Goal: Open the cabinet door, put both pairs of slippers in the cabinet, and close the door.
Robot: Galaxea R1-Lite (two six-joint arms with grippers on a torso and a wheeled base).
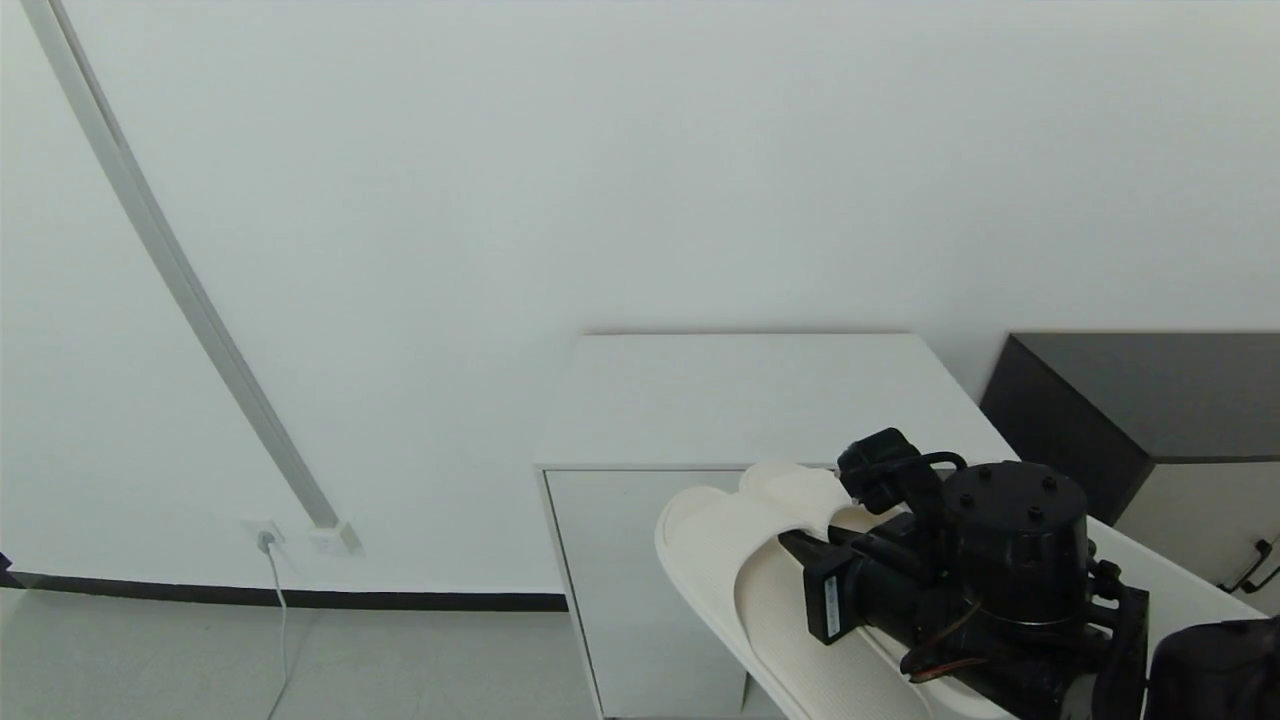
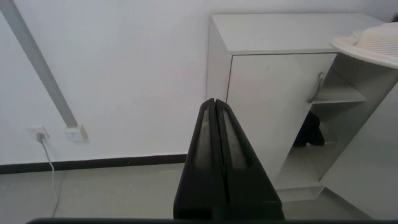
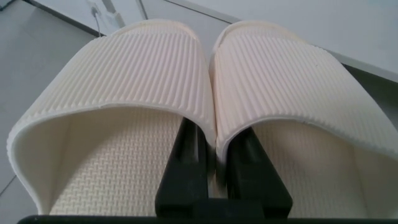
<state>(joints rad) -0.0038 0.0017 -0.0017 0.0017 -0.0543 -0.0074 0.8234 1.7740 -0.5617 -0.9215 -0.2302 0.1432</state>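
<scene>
Slippers [image 3: 155, 74], a cream ribbed pair, sit side by side on our right gripper [image 3: 214, 155]. One finger [image 3: 186, 168] goes into each shoe, and the jaws are clenched on the two inner walls where the shoes touch. In the head view we see the pair [image 1: 720, 570] held off the floor [image 1: 300, 650], toes toward the cabinet [image 1: 740, 400]. It is in front of the cabinet's face and about level with its top edge.

Our left gripper [image 2: 214, 102] hangs well to the side of the cabinet [image 2: 273, 31]. Its fingers are pressed flat together with nothing between them, and it points at the wall [image 2: 124, 74] and the cabinet's near corner.

From the left wrist view, the cabinet's left panel [image 2: 273, 118] is closed, with a handle [image 2: 316, 87] at its inner edge. The compartment beside it is open, the door [image 2: 373, 162] swung out toward us. A shelf [image 2: 339, 94] shows inside. Below it lies a dark thing [image 2: 310, 132]; we cannot tell what it is. A slipper edge [image 2: 373, 40] pokes in near the top of that open side.

On the wall to the left, a grey strip [image 1: 180, 270] runs down to a socket [image 1: 265, 535], and a cable [image 1: 282, 610] drops from it to the floor. A dark box [image 1: 1150, 400] stands just beside the cabinet, on its right.
</scene>
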